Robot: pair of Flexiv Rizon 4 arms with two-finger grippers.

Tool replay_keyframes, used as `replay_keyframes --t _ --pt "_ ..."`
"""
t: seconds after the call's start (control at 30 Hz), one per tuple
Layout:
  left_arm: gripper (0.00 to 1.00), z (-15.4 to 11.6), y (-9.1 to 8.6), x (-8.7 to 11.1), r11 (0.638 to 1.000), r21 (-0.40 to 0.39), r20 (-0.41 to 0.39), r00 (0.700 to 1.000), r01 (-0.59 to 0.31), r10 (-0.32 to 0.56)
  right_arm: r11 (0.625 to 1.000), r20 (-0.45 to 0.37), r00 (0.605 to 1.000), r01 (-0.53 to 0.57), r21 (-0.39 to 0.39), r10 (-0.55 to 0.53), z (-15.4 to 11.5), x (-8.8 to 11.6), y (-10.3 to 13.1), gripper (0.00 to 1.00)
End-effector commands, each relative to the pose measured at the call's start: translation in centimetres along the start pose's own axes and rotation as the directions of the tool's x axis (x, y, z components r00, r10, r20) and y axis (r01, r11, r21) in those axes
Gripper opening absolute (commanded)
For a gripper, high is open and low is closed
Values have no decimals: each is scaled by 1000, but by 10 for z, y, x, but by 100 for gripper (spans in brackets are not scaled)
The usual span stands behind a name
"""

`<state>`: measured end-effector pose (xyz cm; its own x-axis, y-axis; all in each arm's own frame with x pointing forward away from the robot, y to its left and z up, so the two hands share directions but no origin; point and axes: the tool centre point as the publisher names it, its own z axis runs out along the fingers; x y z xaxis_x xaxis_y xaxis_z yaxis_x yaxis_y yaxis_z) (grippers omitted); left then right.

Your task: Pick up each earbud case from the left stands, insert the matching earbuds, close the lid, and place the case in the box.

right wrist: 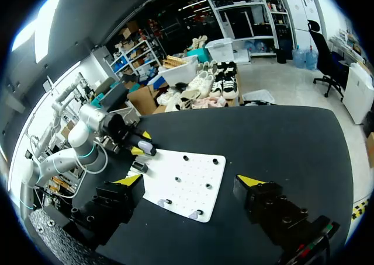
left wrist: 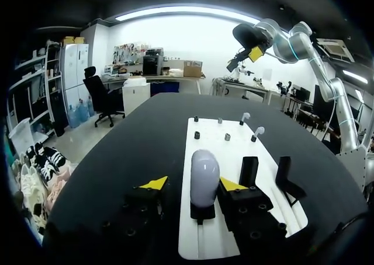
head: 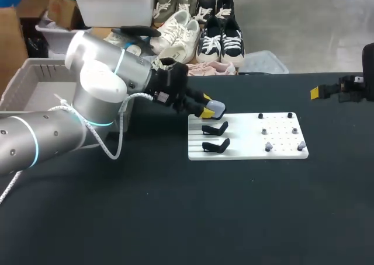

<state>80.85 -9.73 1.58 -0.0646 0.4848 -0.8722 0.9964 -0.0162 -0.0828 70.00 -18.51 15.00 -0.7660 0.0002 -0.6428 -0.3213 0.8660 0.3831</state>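
I get bright, even overhead light in all three views. The black desk (head: 175, 218) soaks it up, showing only a dull sheen; the white board (head: 280, 128) glares mildly, my left arm (head: 96, 72) carries highlights on its shell, and shadows are soft.

Single earbud case (head: 216, 108), pale grey and rounded, lid shut, upright on the rearmost of three black stands (head: 215, 128) along the left side of a white board (head: 245, 151). Other two stands empty. Small pale earbuds (head: 268, 146) on pegs at the board's right side. Pale slatted box (head: 23, 81) well apart, off to the board's left.
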Motion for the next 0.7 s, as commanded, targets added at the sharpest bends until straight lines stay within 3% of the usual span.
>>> replay_keyframes --t 0.03,0.23,0.33,0.4,0.43,0.47,0.7 --pt "50 2 5 0 1000 10 2 1000 -3 3 1000 0 1000 0 0 0 0 0 0 100" --pt "47 3 6 1 1000 9 2 1000 -5 5 1000 0 1000 0 0 0 0 0 0 100" --pt "41 3 6 2 1000 8 4 1000 -6 6 1000 0 1000 0 0 0 0 0 0 100" --pt "31 3 5 2 1000 6 4 1000 -7 7 1000 0 1000 0 0 0 0 0 0 100" --pt "7 3 5 2 1000 5 5 1000 -8 8 1000 0 1000 0 0 0 0 0 0 100" --pt "0 3 4 2 1000 4 5 1000 -8 8 1000 0 1000 0 0 0 0 0 0 100" --pt "0 -10 -1 -1 1000 -19 24 1000 -1 2 1000 0 1000 0 0 0 0 0 0 100"
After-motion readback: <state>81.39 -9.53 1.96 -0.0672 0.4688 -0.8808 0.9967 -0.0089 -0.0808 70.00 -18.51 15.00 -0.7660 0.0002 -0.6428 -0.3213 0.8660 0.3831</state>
